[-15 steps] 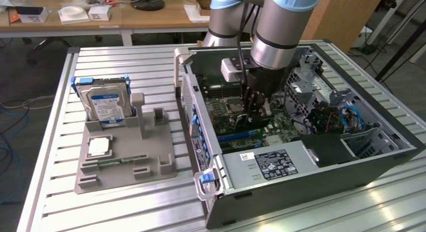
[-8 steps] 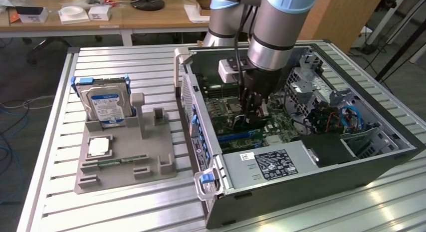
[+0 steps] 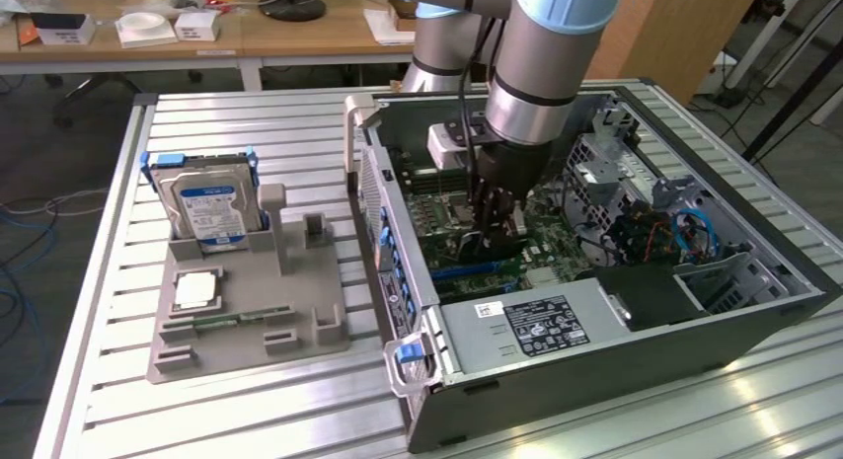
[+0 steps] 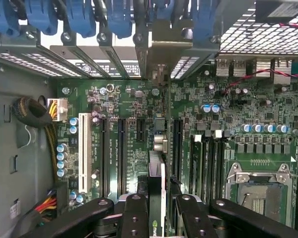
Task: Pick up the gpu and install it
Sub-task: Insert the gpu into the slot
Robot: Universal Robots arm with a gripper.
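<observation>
Gripper [image 3: 496,220] is opening around the gpu [image 4: 156,191], edge-on inside the PC case [image 3: 593,380]. Card sits straight below the fingers, long axis parallel to the motherboard [image 4: 114,99] slots, between two of them. Can't tell if it's seated.

Hard drive [image 3: 211,207] apparently upright in holder [image 3: 310,291].

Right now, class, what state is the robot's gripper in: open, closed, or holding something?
The gripper: fingers opening around the gpu, edge-on above the motherboard.
</observation>
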